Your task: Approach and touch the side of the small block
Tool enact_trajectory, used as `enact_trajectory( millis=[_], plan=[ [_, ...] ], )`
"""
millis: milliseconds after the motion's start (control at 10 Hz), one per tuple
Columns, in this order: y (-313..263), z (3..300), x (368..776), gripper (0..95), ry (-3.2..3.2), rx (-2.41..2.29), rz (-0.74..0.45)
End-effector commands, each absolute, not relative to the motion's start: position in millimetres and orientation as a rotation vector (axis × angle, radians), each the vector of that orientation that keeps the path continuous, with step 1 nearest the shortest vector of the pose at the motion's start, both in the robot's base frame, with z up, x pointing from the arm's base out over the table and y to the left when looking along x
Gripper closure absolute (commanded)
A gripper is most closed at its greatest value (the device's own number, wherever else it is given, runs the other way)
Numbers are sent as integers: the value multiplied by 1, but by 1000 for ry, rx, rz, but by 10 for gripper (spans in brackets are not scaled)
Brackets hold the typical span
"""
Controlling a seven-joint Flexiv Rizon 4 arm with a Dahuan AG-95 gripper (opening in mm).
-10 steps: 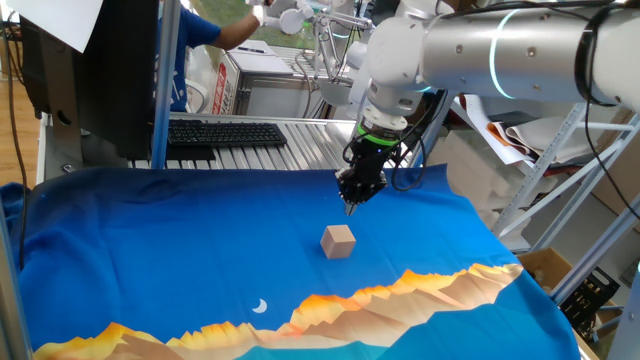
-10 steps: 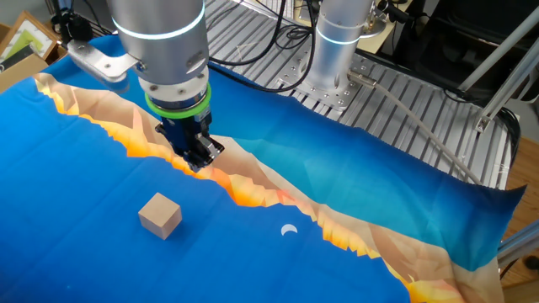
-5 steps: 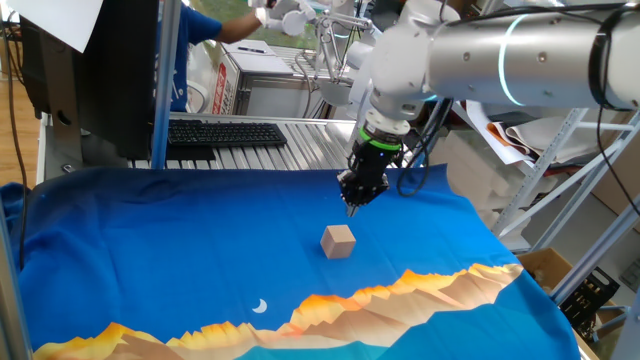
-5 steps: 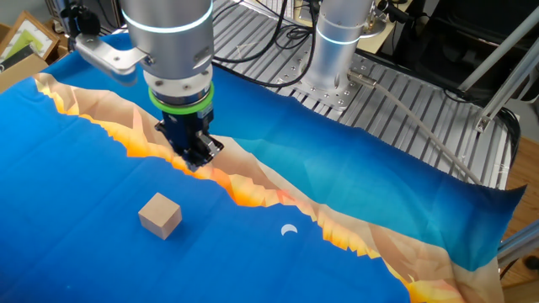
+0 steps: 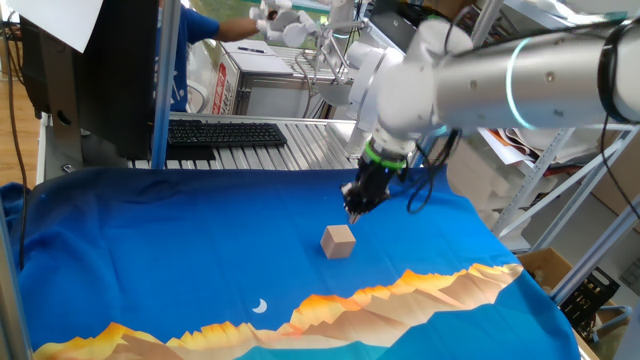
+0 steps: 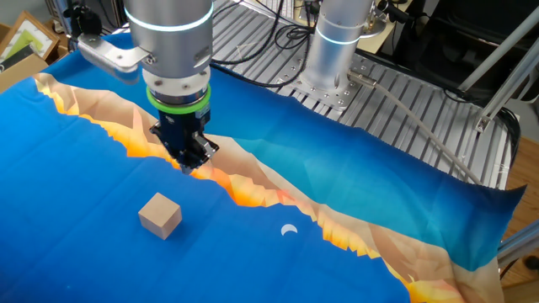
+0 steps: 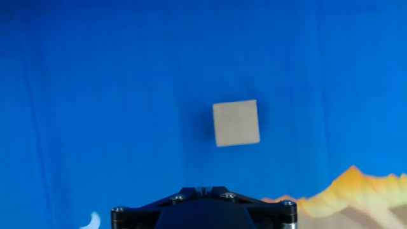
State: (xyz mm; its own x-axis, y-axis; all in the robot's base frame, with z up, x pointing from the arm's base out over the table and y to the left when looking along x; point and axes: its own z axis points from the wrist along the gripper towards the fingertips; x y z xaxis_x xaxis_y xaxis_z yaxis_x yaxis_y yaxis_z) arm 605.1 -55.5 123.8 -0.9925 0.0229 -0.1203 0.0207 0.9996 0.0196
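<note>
The small block is a plain tan wooden cube resting on the blue cloth; it also shows in the other fixed view and in the hand view. My gripper hovers above the cloth just behind the block, apart from it. Its fingers are closed together into a narrow tip and hold nothing. In the other fixed view the gripper hangs up and to the right of the block. In the hand view only the gripper's dark tip shows at the bottom edge, with the block ahead of it.
The blue cloth has an orange mountain print along its front and a white crescent. A black keyboard and a slatted metal surface lie behind it. The arm's base stands at the back. A person in blue is behind.
The gripper has shifted slightly, still shut and above the cloth. The arm's wrist and forearm have swung. The block has not moved.
</note>
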Motion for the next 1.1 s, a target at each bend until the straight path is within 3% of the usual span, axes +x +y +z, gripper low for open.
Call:
enact_trajectory(
  millis=[100,1100],
  plan=[
    [-56,106,601,950,3025,49,34],
    [-67,74,610,950,2978,37,56]
  ],
)
